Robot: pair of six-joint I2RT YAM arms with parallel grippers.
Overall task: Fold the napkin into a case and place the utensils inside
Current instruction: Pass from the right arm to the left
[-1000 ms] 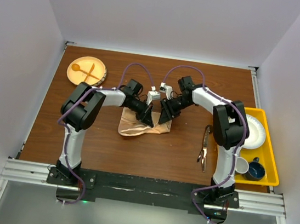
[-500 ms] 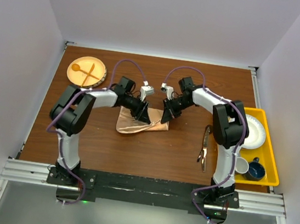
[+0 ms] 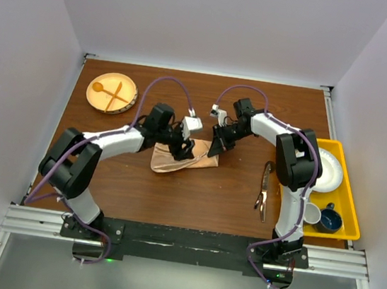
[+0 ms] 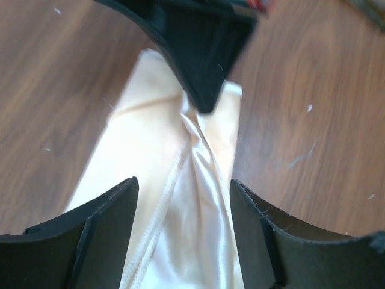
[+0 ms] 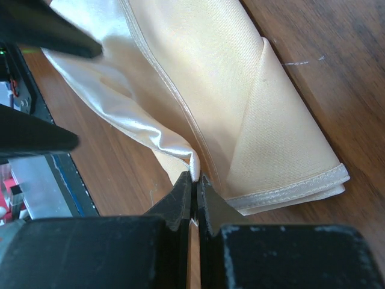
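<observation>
The peach-orange satin napkin (image 3: 184, 160) lies partly folded on the table's middle, a narrow band with a loose shiny fold (image 4: 198, 180) along it. My left gripper (image 3: 180, 150) hovers just over its left part, open, the cloth showing between its fingers (image 4: 102, 235) without being pinched. My right gripper (image 3: 215, 150) is at the napkin's right end, shut on a thin pinch of the napkin's edge (image 5: 194, 171). The dark utensils (image 3: 264, 191) lie on the wood to the right, apart from both grippers.
A round wooden plate (image 3: 124, 100) with a pale wooden spoon and fork sits at the back left. A yellow tray (image 3: 348, 208) at the right edge holds a white plate (image 3: 327, 169), a white cup (image 3: 310, 214) and a blue mug (image 3: 330, 221).
My left gripper has opened and let go of the napkin, its arm swinging out to the left. My right gripper has shut on the napkin's edge.
</observation>
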